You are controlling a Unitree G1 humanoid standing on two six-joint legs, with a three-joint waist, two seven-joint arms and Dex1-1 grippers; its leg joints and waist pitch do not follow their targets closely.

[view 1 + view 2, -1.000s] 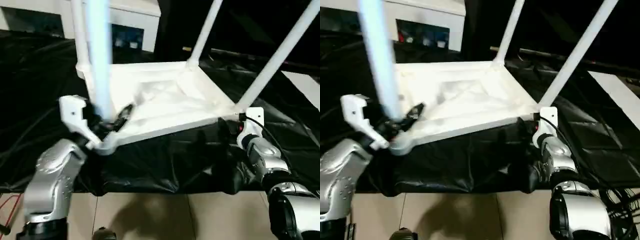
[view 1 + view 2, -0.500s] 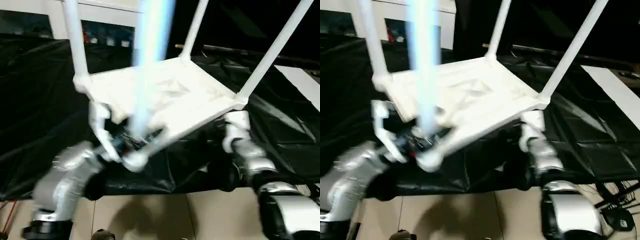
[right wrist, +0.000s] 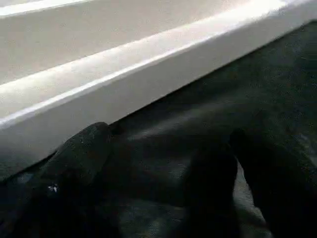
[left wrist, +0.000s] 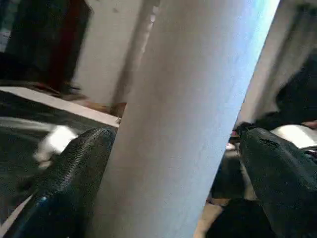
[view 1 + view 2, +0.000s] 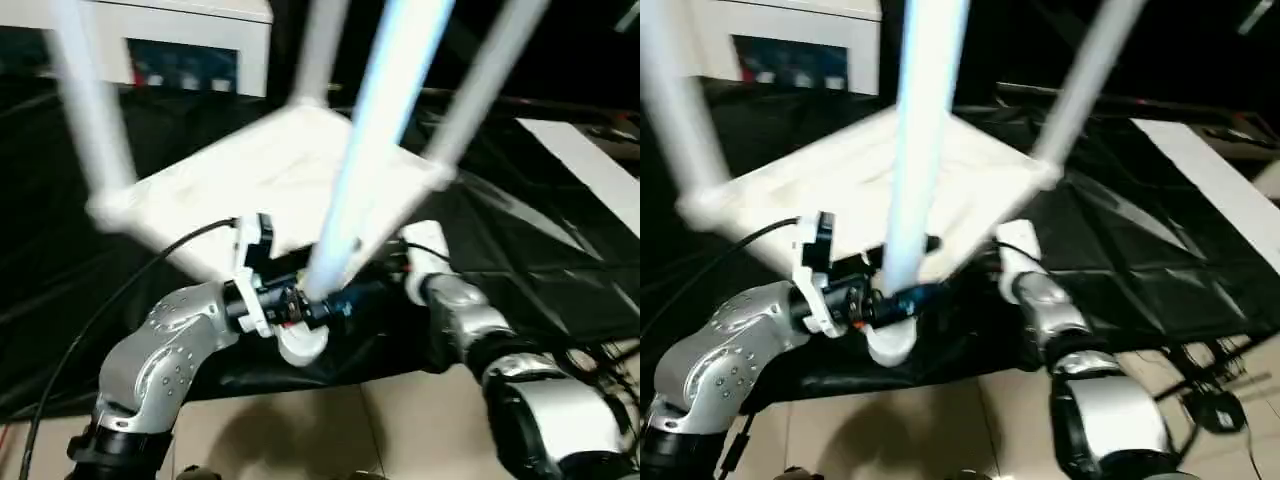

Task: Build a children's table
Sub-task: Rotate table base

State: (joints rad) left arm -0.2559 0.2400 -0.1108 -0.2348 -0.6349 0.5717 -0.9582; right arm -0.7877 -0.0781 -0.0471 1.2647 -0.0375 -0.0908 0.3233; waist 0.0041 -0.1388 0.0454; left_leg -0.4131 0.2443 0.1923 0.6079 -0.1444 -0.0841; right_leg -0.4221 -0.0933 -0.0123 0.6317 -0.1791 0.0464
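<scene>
Black sheeting underlies the upturned tabletop point(image 5: 290, 170); the left gripper point(image 4: 168, 163), fingers spread around the near leg point(image 5: 375, 150) at its base, is nearer than the open, empty right gripper point(image 3: 168, 168) beside the edge.

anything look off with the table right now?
Yes. The upside-down tabletop is tilted, its near corner lifted off the black sheet. The left tool straddles the near leg close to its socket. All four legs seem seated; no damage visible.
</scene>
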